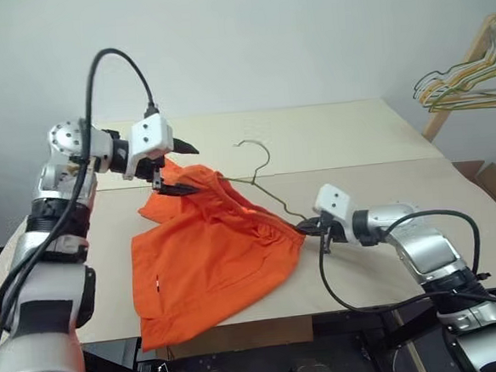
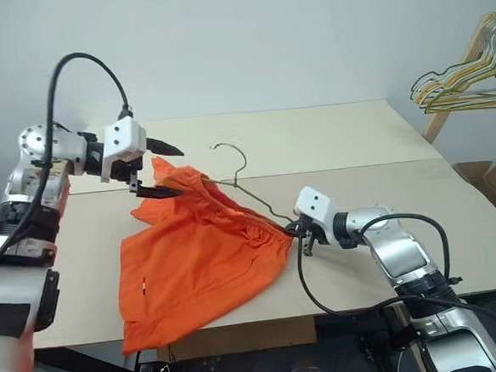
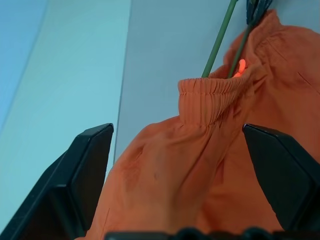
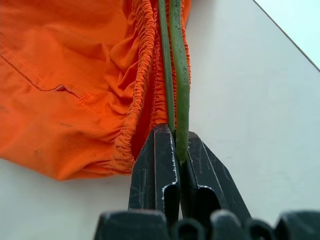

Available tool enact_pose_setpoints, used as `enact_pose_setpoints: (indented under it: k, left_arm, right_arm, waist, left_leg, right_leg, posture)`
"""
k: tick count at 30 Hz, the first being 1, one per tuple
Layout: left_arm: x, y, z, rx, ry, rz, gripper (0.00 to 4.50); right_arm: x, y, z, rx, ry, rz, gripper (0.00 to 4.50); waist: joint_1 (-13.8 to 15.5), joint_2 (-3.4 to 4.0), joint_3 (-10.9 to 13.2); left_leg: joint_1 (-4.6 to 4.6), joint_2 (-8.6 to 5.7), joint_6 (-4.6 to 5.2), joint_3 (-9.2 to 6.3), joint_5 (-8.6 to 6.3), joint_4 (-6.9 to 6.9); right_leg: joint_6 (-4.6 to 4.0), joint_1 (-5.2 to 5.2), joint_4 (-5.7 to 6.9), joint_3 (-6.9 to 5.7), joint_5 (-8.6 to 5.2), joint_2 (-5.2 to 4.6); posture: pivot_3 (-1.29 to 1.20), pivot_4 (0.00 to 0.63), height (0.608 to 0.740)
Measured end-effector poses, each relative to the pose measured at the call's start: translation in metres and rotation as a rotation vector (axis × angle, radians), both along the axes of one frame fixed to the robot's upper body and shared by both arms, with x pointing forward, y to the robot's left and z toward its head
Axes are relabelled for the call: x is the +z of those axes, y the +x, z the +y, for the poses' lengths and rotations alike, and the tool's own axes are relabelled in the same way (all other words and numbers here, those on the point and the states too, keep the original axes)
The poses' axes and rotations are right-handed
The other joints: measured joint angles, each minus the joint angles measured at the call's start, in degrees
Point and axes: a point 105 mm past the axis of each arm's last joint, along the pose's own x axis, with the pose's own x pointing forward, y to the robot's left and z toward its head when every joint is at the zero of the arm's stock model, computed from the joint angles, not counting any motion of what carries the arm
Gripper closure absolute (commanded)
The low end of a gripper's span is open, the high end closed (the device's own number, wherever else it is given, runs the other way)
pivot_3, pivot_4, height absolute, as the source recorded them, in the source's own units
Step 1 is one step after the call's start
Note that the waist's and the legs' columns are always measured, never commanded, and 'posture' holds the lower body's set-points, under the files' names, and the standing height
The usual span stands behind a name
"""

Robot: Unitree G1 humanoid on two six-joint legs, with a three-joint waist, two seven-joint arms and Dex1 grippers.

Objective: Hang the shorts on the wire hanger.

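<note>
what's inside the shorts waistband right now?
The hanger wire runs into the waistband of the shorts; its hook and neck stick out above. The right gripper is shut on the wire at the waistband's near end. The wire inside is covered by fabric.

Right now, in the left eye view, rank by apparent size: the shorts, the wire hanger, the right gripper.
1. the shorts
2. the wire hanger, its visible part
3. the right gripper

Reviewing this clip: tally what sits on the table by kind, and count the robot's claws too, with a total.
Orange shorts: 1
Wire hanger threaded through the waistband: 1
Claws: 2, the left claw open over the shorts, the right claw shut on the wire hanger
Total: 4
A bunch of spare hangers hangs off the table at the far right, too tangled to count.
</note>
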Motion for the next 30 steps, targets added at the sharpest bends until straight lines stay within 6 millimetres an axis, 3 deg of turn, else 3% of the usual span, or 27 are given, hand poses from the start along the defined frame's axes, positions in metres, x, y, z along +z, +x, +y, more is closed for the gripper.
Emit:
enact_pose_setpoints:
  k: [5,8,21,29,30]
  left_arm:
    - [-0.007,0.000,-0.007,-0.052,0.037,0.064,0.01]
    - [-0.014,0.000,-0.007,-0.069,0.069,0.107,0.60]
    - [-0.042,0.002,-0.011,-0.072,0.164,0.162,4.48]
    - [-0.044,0.003,-0.012,-0.081,0.187,0.138,4.48]
    - [-0.043,0.003,-0.011,-0.083,0.189,0.132,4.49]
  right_arm:
    - [-0.005,0.000,0.003,0.015,-0.050,-0.019,4.50]
    - [-0.005,0.000,0.003,0.013,-0.063,-0.030,4.50]
    - [0.003,-0.004,0.009,0.053,-0.071,-0.066,4.50]
    - [0.005,-0.004,0.008,0.054,-0.084,-0.102,4.50]
    - [0.006,-0.004,0.008,0.058,-0.087,-0.117,4.22]
  waist:
    - [-0.3,0.00,0.0]
    - [-0.4,0.00,0.0]
    - [-0.3,0.00,0.0]
    - [-0.3,-0.01,0.0]
    - [-0.4,-0.01,0.0]
  left_leg:
    - [-0.01,0.01,0.01,0.00,0.00,-0.01]
    - [-0.01,0.01,0.01,-0.01,0.00,-0.01]
    - [-0.03,0.00,0.01,-0.03,0.00,0.01]
    - [-0.02,0.01,0.01,-0.03,0.00,0.01]
    - [-0.03,0.01,0.01,-0.03,0.00,0.01]
  right_leg:
    - [0.00,-0.04,0.01,0.02,0.00,0.03]
    - [0.00,-0.04,0.01,0.01,0.00,0.03]
    - [0.00,-0.04,0.02,0.01,0.00,0.01]
    - [0.00,-0.04,0.02,0.00,0.00,0.02]
    - [0.01,-0.04,0.02,0.00,0.00,0.02]
  posture:
    - [-0.08,0.000,0.740]
    - [-0.08,0.000,0.740]
    - [-0.10,0.000,0.740]
    - [-0.10,0.000,0.740]
    - [-0.09,0.000,0.740]
